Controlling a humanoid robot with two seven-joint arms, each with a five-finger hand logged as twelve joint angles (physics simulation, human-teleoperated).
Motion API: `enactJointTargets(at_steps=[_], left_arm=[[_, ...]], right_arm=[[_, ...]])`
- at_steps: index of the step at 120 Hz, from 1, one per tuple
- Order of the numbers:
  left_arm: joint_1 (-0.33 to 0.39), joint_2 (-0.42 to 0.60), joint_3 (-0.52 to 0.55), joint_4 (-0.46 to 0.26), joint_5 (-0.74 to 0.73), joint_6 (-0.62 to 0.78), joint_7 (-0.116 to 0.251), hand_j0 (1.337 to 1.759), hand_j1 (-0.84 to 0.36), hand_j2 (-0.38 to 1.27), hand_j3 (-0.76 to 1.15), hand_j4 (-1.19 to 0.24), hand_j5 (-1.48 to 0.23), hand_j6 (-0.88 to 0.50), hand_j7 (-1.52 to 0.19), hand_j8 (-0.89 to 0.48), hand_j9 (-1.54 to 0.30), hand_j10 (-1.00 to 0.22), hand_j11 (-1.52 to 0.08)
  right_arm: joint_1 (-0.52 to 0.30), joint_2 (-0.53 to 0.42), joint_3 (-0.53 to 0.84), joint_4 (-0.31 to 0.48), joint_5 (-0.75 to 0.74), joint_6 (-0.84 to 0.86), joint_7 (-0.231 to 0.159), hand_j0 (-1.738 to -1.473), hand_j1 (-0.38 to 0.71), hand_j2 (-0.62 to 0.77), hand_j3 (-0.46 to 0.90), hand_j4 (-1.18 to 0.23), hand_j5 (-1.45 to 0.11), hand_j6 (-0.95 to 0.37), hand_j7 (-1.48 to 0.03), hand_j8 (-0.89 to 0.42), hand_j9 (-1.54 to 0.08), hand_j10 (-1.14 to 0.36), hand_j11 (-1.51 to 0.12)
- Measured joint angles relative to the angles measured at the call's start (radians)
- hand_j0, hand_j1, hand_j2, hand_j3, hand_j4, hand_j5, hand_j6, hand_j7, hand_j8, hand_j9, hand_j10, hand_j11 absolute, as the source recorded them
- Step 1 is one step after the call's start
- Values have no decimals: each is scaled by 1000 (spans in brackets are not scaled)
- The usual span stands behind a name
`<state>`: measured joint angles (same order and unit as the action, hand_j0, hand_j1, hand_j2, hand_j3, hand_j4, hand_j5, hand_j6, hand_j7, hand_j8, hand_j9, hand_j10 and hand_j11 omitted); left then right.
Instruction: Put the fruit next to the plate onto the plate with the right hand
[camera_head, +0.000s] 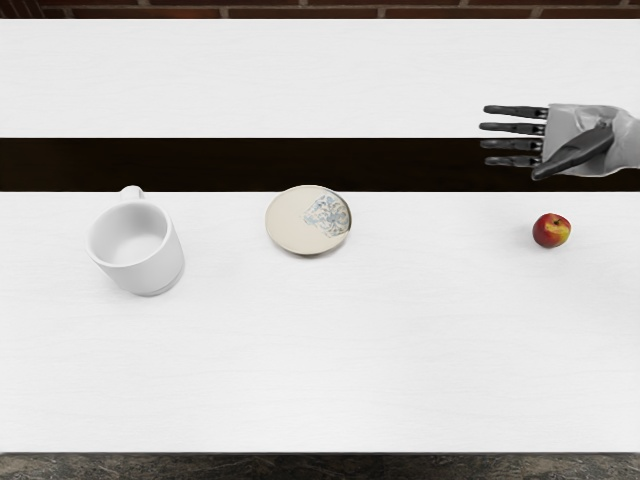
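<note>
Fingers outstretched, well clear of apple

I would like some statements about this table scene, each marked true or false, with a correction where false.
1. The apple lies on the plate. False: it lies on the table, to the right of the plate and apart from it.
2. The right hand holds nothing, its fingers spread. True.
3. The mug is left of the plate. True.
4. The right hand touches the apple. False: a clear gap separates them.
</note>
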<state>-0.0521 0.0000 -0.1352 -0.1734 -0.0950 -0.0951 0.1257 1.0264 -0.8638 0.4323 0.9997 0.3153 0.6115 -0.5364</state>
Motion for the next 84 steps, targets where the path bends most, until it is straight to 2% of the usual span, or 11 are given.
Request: enactJointTargets(at_steps=[22,32,52,63,84], left_arm=[[0,0,0,0,0,0,0,1658,349,0,0,0,0,0,0,0,0,0,0],[0,0,0,0,0,0,0,1658,349,0,0,0,0,0,0,0,0,0,0],[0,0,0,0,0,0,0,1658,349,0,0,0,0,0,0,0,0,0,0],[0,0,0,0,0,0,0,1658,349,0,0,0,0,0,0,0,0,0,0],[0,0,0,0,0,0,0,1658,349,0,0,0,0,0,0,0,0,0,0]], right_arm=[[7,3,5,-2,-43,0,0,-1658,-349,0,0,0,0,4,0,3,0,2,0],[8,1,9,-4,-107,0,1,-1658,-349,0,0,0,0,3,0,3,0,2,0],[8,-1,90,-3,-438,0,15,-1658,-349,0,0,0,0,2,0,2,0,1,0],[8,-4,123,13,-611,0,41,-1658,-349,0,0,0,0,1,0,1,0,1,0],[-1,-29,147,173,-882,-12,60,-1658,-349,0,0,-2,0,-2,0,-1,0,-1,0]])
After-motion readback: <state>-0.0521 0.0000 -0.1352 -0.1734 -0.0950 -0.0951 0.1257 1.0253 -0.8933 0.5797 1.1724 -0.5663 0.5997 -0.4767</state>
